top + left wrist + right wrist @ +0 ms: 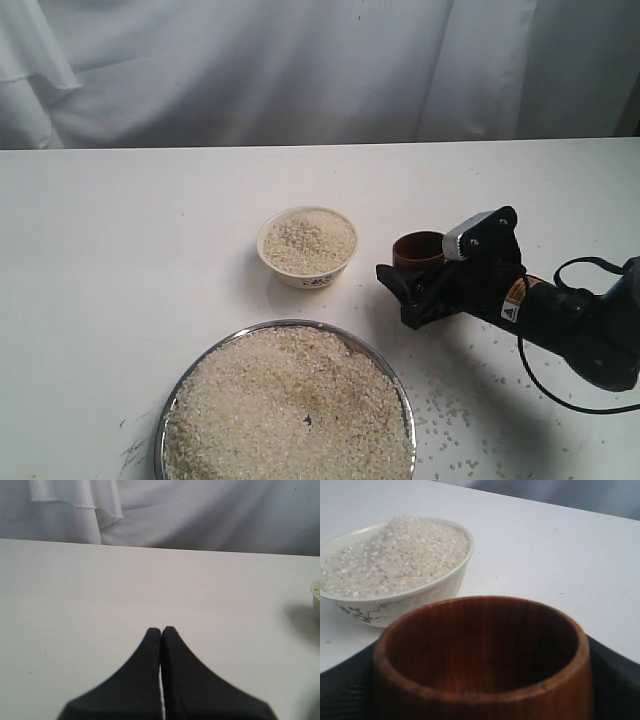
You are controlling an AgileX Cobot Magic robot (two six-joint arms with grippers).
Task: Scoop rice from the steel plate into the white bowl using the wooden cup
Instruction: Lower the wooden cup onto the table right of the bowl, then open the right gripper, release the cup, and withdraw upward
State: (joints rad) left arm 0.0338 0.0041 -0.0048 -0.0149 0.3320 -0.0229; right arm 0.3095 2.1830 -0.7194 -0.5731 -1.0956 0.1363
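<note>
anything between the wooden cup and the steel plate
Nothing visible: only bare table with loose rice grains lies between the wooden cup in the right gripper and the steel plate. The white bowl sits aside.

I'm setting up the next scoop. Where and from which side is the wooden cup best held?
Grip the wooden cup across its outer wall below the rim, coming level from the side away from the white bowl. It stands upright, round and handleless, so opposite wall faces give the hold and the mouth is left free. The right gripper seems to hold it so.
</note>
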